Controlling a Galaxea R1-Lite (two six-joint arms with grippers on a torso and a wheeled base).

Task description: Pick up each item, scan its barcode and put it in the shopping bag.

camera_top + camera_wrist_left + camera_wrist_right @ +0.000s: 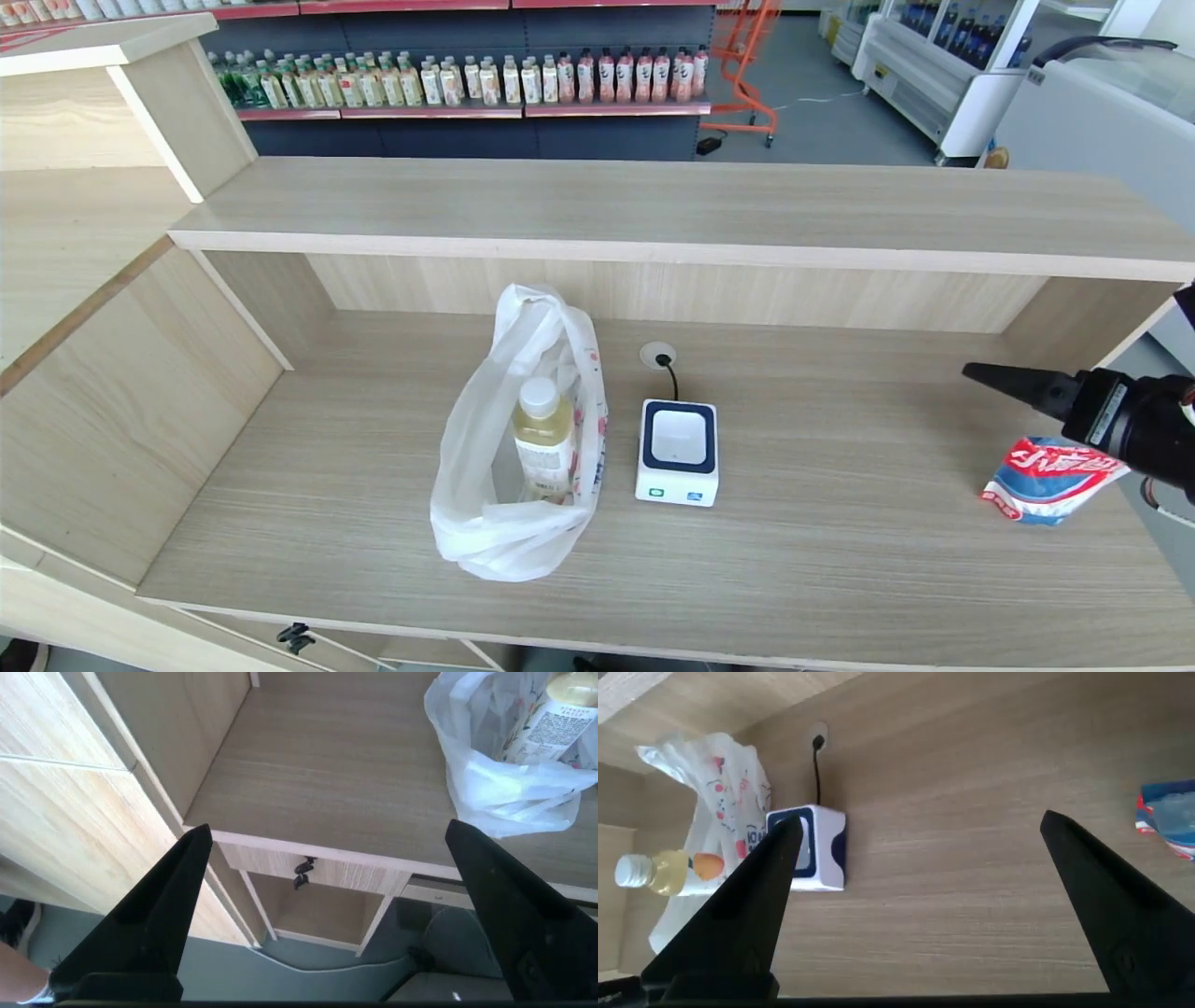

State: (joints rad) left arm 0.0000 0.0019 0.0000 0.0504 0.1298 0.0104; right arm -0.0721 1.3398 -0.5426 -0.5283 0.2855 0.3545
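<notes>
Shopping bag (485,523): white plastic, mouth open, near the middle of the desk (840,560), roughly midway between front edge and back wall.

Bottle (542,434): inside the bag. It appears upright, long axis near vertical, white cap uppermost. Pale yellow liquid, white label.

Scanner (679,451): white box with a dark-framed window facing up, at desk centre, just beside the bag on the side toward the right edge. Its black cable (671,378) runs toward the back wall into a round hole in the desk.

Snack packet (1050,478): blue, white and red, lying flat at the right edge. Its long axis runs roughly along the desk's length, one end toward the scanner. The far end is covered by the arm.

Right claw (920,821): fingers wide apart, empty. It sits above the desk near the right edge, well above the packet and not touching it, tips pointing toward the scanner.

Left claw (327,835): fingers wide apart, empty. It is out beyond the front edge, near the front left corner.
</notes>
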